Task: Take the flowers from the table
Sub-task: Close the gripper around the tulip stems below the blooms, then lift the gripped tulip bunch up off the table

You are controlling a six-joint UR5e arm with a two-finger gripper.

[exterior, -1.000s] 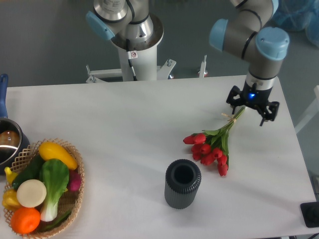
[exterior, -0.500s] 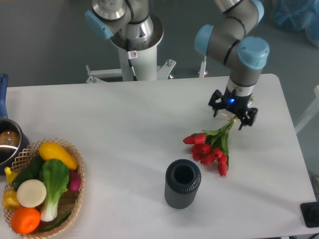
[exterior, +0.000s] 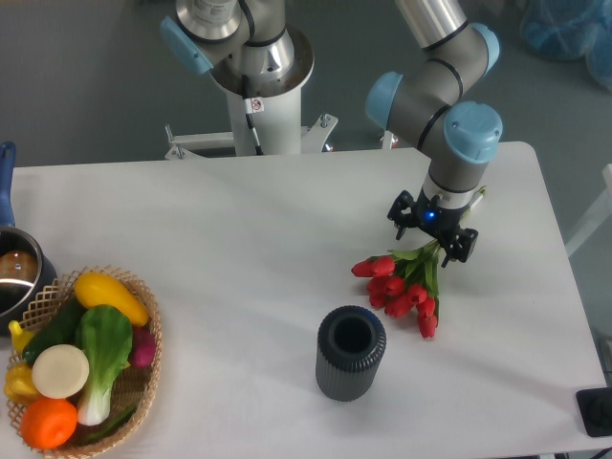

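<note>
On table (exterior: 239, 249), one flowers (exterior: 406, 285) bunch

1 bunch of flowers (exterior: 406, 283), approx 8 blooms; 1 dark cylinder vase (exterior: 351, 352); 1 veg basket (exterior: 143, 378).

Legible text, brands, numbers: none. One small sticker (exterior: 256, 104) with a red mark sits on the white robot pedestal (exterior: 265, 115) at the far side of the scene, left of centre; whatever it bears is too small to read. No writing shows on the dark ribbed cylinder (exterior: 351, 353) in the near middle, nor on any other surface.
</note>
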